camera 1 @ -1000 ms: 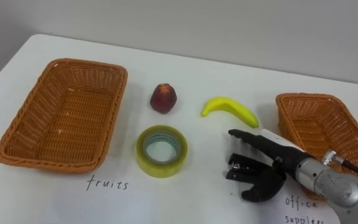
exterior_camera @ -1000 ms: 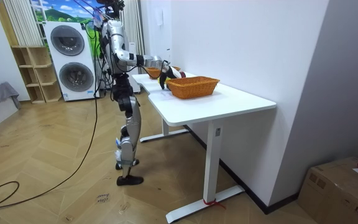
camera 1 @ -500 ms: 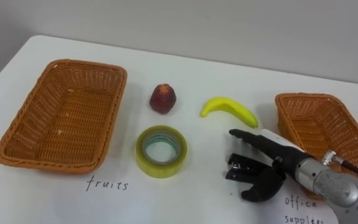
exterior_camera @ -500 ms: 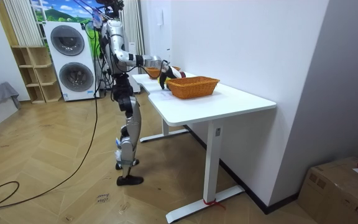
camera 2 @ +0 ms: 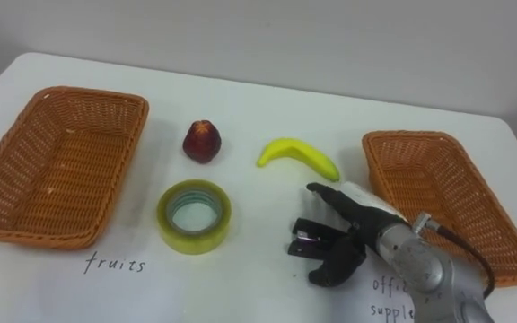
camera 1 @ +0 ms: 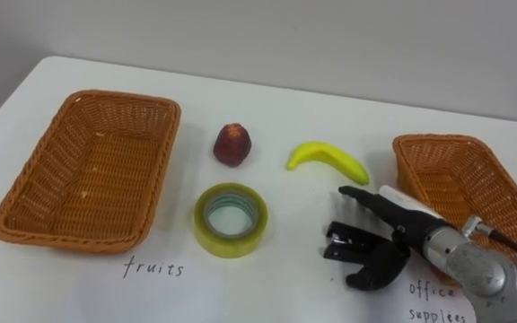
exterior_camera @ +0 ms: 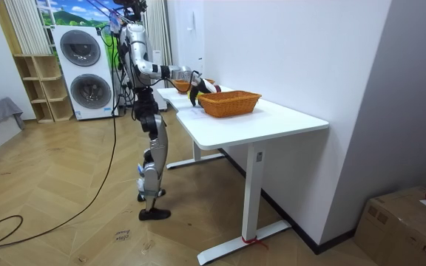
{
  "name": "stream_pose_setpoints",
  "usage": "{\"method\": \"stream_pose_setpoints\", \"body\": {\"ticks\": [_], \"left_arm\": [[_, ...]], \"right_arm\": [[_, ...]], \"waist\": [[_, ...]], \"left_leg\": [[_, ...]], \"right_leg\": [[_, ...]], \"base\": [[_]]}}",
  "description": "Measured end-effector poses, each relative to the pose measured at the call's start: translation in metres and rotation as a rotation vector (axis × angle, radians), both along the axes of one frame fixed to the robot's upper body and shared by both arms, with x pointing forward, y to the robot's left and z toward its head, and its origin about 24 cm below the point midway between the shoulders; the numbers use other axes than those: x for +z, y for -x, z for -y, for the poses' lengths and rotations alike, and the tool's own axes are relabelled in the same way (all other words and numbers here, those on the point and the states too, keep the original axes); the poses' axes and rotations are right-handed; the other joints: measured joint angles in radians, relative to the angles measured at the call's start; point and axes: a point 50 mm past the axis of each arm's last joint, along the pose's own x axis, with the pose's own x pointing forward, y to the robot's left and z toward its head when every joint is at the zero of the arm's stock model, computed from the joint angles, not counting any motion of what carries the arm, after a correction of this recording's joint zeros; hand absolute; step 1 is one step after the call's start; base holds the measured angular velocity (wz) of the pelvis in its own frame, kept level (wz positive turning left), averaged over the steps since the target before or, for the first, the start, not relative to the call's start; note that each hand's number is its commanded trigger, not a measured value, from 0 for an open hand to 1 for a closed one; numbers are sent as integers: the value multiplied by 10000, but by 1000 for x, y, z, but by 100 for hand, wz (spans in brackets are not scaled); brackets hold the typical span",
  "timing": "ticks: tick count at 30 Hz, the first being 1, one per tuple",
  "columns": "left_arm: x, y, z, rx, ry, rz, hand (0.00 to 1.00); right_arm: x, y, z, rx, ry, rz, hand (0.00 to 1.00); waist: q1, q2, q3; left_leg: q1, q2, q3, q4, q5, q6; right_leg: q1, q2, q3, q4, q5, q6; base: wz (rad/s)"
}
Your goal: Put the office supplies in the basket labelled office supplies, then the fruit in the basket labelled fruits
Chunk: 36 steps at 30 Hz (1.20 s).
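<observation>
Nearest the robot, handwritten words (camera 1: 153, 266) sit on the white desk (camera 1: 276, 287) just in front of the tape roll (camera 1: 230, 244), a little to its left. More writing (camera 1: 438, 301) lies well to the roll's right, by the near corner of the right basket (camera 1: 460, 144).

The right robot hand (camera 1: 386, 254) comes in from the lower right and rests to the right of the tape roll, level with it. Its fingers (camera 1: 366, 199) reach out fairly straight and its thumb curves below, spread apart rather than clamped. The black stapler (camera 1: 344, 240) lies on the desk in the gap between them, on the side facing the roll.

The tape roll lies flat at mid-desk. The left basket (camera 1: 61, 238) is just beside it on the left, and both baskets are empty.

Beyond the roll, a red fruit (camera 1: 232, 145) stands almost straight behind it. The banana (camera 1: 326, 159) lies behind and to the right, between the fruit and the right basket and just beyond the fingertips.

In the room view the robot stands at the desk's long side with washing machines (exterior_camera: 83, 70) behind it.
</observation>
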Motion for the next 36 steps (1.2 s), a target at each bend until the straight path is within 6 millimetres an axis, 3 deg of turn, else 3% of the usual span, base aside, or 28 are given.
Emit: {"method": "stream_pose_setpoints", "body": {"ticks": [21,36], "left_arm": [[-2,-6,12,-80,231,195,0],[-2,-8,11,-17,101,115,0]], "right_arm": [[-1,-2,-13,-257,26,58,0],[-2,-6,-18,-248,496,-653,0]], "waist": [[-38,32,-15],[-29,-174,-60]], "left_leg": [[-11,5,8,54,0,0],[-22,3,-67,45,-1,-1]], "right_leg": [[20,-3,-32,15,2,1],[17,-5,-92,25,2,0]], "base": [[0],[0]]}}
